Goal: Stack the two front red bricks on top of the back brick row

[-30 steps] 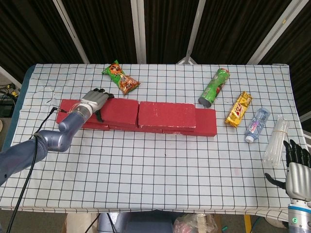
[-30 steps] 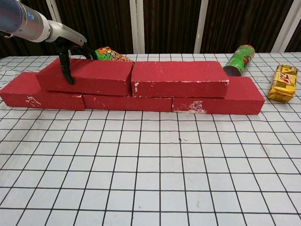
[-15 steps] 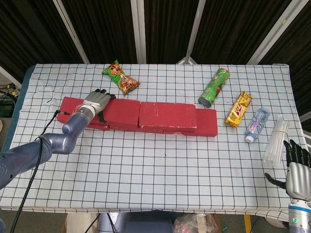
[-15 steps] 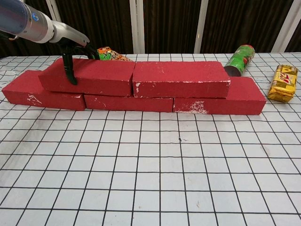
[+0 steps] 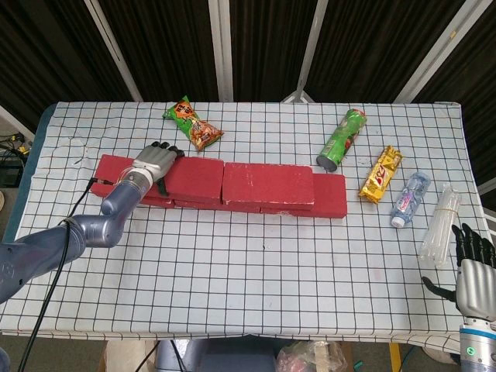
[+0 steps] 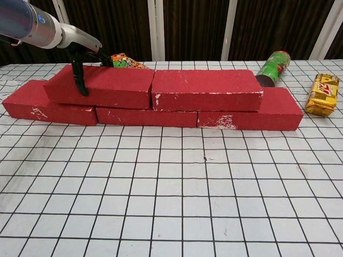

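Observation:
Three red bricks form the back row point(image 6: 273, 110), also seen in the head view point(image 5: 329, 198). Two more red bricks lie on top of it, end to end. The left top brick point(image 6: 107, 85) point(image 5: 194, 177) is gripped at its left end by my left hand point(image 6: 86, 56) point(image 5: 155, 163), with the thumb point(image 6: 80, 77) down its front face and the fingers over the back. The right top brick point(image 6: 206, 89) point(image 5: 267, 182) lies free. My right hand point(image 5: 474, 267) hangs off the table's front right corner, fingers apart, holding nothing.
Behind the bricks lie a snack bag point(image 5: 194, 124) and a green chip can point(image 5: 341, 139). To the right are a yellow candy bar point(image 5: 381, 174), a small water bottle point(image 5: 409, 199) and a clear straw bundle point(image 5: 440, 225). The checkered cloth point(image 5: 263, 271) lies in front of the bricks.
My left hand has pushed the left top brick slightly right, flatter on the row and closer to the right top brick. The right hand has not moved.

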Controlling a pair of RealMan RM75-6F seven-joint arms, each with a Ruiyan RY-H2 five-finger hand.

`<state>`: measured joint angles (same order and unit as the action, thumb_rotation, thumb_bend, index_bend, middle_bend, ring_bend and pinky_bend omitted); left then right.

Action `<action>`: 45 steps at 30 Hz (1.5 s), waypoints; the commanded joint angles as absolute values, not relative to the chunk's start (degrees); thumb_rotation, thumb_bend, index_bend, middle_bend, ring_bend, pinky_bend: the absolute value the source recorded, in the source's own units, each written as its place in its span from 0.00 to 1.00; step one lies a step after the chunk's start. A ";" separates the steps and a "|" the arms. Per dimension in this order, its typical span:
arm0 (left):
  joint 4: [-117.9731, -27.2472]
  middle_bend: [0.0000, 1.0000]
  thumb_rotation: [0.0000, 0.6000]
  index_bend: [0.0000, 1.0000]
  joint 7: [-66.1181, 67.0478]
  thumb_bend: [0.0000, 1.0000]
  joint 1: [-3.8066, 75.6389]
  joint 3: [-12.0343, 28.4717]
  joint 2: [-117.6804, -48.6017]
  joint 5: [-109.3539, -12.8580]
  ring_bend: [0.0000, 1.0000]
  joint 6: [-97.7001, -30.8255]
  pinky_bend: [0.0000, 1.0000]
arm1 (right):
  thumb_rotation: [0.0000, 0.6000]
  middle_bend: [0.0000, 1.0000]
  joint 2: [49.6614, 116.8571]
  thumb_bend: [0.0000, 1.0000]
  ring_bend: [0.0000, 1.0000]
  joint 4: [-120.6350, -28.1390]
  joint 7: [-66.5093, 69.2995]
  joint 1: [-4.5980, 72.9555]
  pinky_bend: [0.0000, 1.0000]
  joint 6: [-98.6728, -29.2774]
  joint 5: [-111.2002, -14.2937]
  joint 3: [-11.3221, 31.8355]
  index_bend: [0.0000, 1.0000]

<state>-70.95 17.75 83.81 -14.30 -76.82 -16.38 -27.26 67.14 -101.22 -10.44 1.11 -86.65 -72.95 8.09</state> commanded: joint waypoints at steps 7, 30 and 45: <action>-71.96 0.00 1.00 0.13 19.17 0.00 84.59 -15.11 -76.43 -14.04 0.00 -27.47 0.00 | 1.00 0.00 67.13 0.13 0.00 -101.44 -10.64 1.12 0.00 -86.50 -72.71 8.05 0.00; -74.69 0.00 1.00 0.10 20.96 0.00 85.53 -15.07 -75.42 -11.75 0.00 -28.95 0.00 | 1.00 0.00 67.12 0.13 0.00 -101.80 -11.26 1.35 0.00 -85.81 -71.71 8.04 0.00; -88.63 0.00 1.00 0.07 18.01 0.00 80.54 -12.85 -64.20 -18.11 0.00 -37.15 0.00 | 1.00 0.00 66.79 0.13 0.00 -102.39 -10.92 1.38 0.00 -85.38 -71.78 7.73 0.00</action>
<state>-85.03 19.46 83.09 -13.44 -66.76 -14.88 -34.65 66.80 -102.38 -10.92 1.38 -85.39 -71.77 7.74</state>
